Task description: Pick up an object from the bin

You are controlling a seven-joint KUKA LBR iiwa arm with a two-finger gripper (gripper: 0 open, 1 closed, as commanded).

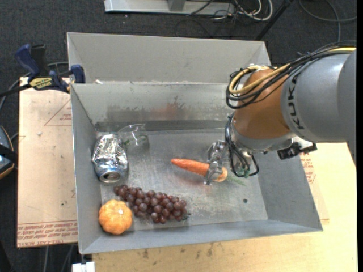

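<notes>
An orange carrot (190,165) lies on the bin floor right of the middle, its pointed tip to the left and its thick end with green leaves to the right. My gripper (214,168) is down at the carrot's thick end, crossing in front of it and touching or nearly touching it. The carrot rests on the floor, not lifted.
A crushed silver can (110,157) lies at the left, with a clear plastic piece (134,136) behind it. A bunch of purple grapes (153,204) and an orange fruit (115,217) sit at the front left. The arm's orange cover and cables hang over the right side.
</notes>
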